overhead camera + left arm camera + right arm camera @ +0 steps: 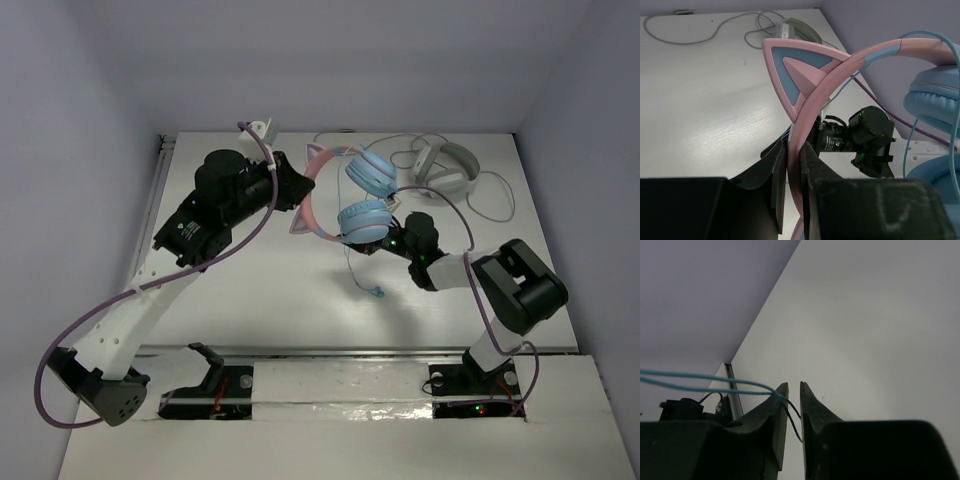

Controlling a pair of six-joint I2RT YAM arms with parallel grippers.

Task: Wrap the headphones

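Tightly, left tool (794, 145) around headphones (932, 97) headband (812, 107), arm outstretched.

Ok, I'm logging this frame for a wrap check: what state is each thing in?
headphones: headband clamped by the left gripper.
cable: loose, between the right gripper's fingers, plug end trailing.
left gripper: shut on the headband.
right gripper: closing on the cable.
white-grey headphones: lying apart, untouched by either arm.

No writing, brand, number or sign can be read anywhere, neither on the headphones (365, 218) nor on the surface (270, 300), and a tiny pale mark on the left arm's black housing (183, 228) is too small to make out.
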